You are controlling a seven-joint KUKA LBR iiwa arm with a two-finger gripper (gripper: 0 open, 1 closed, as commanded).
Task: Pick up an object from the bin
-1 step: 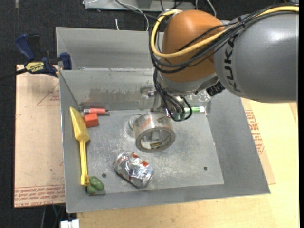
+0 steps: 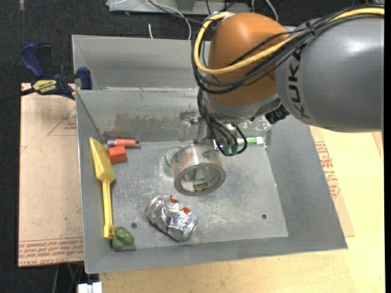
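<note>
While the KUKA arm (image 2: pixel 330 60) hung over the grey bin (image 2: pixel 275 188), its gripper (image 2: pixel 214 144) sat just above the far edge of a clear tape roll (image 2: pixel 198 177) mid-bin. Honestly couldn't tell if it was clenched or released. Yellow scoop (image 2: pixel 102 182) lay along the left, crushed drink can (image 2: pixel 172 217) nearer, orange block (image 2: pixel 118 156) far-left.

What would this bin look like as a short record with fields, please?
container: grey metal bin
gripper: over the bin's middle, just behind the tape
nearest thing: silvery-clear roll of tape, centre of the floor
front: crushed silver drink can
left side: long yellow plastic scoop, small green lump at its near end
back left: orange block beside a red-and-grey stick
</note>
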